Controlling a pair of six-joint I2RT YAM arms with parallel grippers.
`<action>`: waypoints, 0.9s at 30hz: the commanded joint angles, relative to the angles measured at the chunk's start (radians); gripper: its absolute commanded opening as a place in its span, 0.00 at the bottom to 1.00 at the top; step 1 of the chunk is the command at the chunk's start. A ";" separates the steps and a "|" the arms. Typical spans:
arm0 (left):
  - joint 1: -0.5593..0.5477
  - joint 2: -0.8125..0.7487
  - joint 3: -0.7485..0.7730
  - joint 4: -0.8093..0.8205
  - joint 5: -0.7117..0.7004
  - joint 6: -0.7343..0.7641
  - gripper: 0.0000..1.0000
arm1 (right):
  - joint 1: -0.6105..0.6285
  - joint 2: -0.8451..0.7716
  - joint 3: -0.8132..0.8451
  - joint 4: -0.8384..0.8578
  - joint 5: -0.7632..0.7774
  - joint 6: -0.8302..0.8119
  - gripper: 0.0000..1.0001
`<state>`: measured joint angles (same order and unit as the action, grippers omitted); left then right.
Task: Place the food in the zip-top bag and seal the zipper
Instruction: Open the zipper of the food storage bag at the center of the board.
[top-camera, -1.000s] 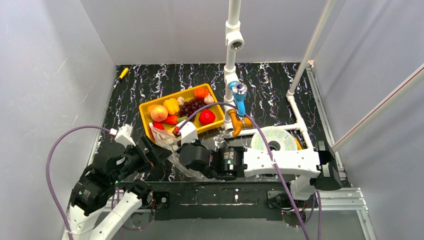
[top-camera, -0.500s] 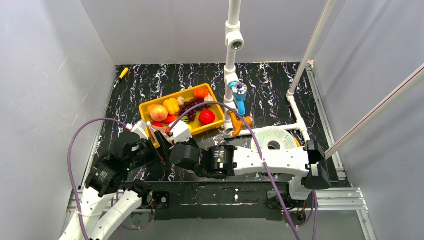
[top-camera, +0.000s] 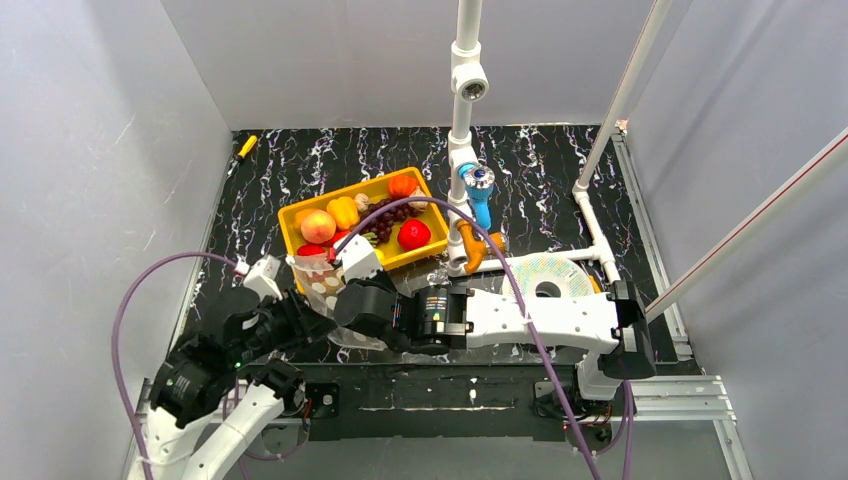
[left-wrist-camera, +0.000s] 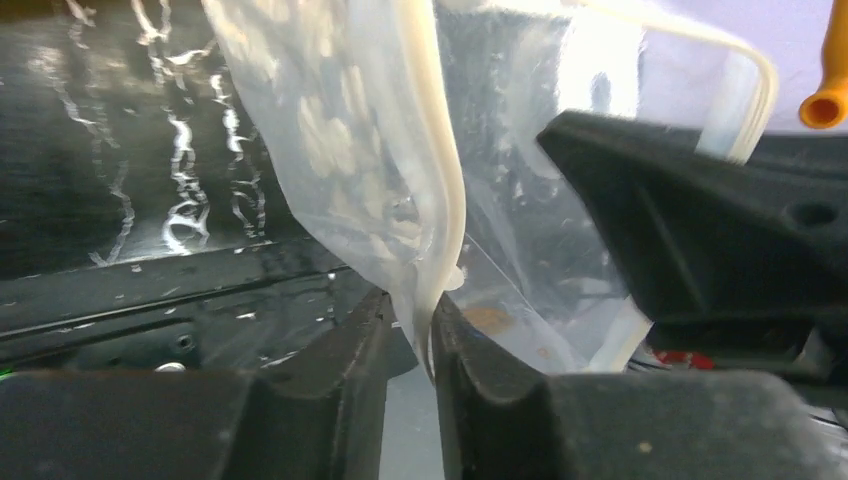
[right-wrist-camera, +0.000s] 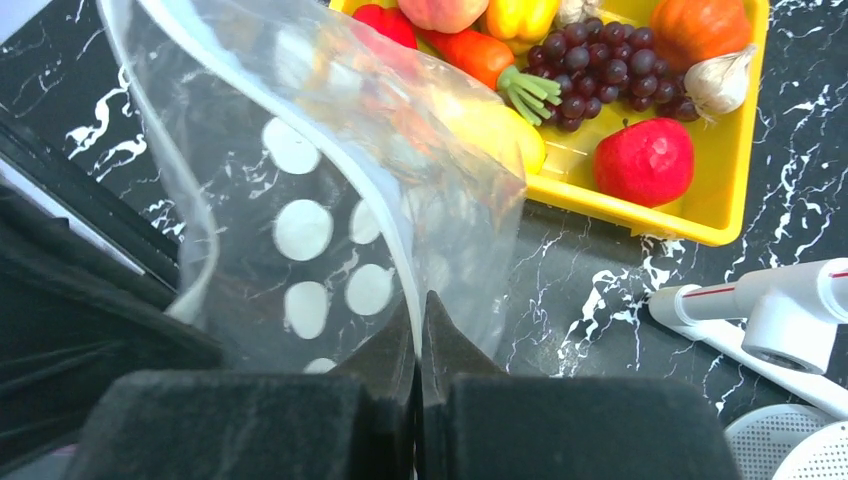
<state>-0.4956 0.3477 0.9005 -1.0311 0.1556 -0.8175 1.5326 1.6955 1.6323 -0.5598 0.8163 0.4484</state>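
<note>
The yellow plastic tray (right-wrist-camera: 650, 218) holds the glossy food (top-camera: 345, 212): grapes (right-wrist-camera: 590, 65), red apple (right-wrist-camera: 645, 160), carrot (right-wrist-camera: 480, 55). Just near of it the clear, crinkly, white-dotted zip-top bag (right-wrist-camera: 330, 200) stands open-mouthed. The left hand (left-wrist-camera: 410, 330) pinches its thick zipper strip (left-wrist-camera: 440, 180), and the right hand (right-wrist-camera: 420, 320) pinches its rim.

A black table (top-camera: 540, 170) veined with white marbling fills the floor of a booth with plain grey walls (top-camera: 100, 150). A yellow tray (top-camera: 350, 190) sits angled left of centre on it. Just right of the tray, 1 upright white pipe (top-camera: 462, 90) rises out of the top view, with a blue cylinder (top-camera: 480, 200) and an orange fitting (top-camera: 470, 248) at its foot. A round white spool disc (top-camera: 545, 268) lies flat farther right, beside a low white pipe (top-camera: 597, 235). A small yellow marker (top-camera: 246, 146) lies at the far left corner.
</note>
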 joint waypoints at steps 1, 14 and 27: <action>0.000 -0.017 0.142 -0.192 -0.145 0.113 0.11 | 0.004 -0.013 0.046 -0.033 0.067 0.008 0.01; -0.001 -0.003 0.406 -0.335 -0.246 0.167 0.11 | 0.018 0.005 0.116 0.055 -0.201 0.034 0.01; 0.000 0.046 0.409 -0.328 -0.346 0.247 0.60 | 0.021 0.116 0.246 0.095 -0.279 0.025 0.01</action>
<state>-0.4953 0.3717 1.3098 -1.3602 -0.1485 -0.6181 1.5513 1.8071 1.8259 -0.5129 0.5616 0.4704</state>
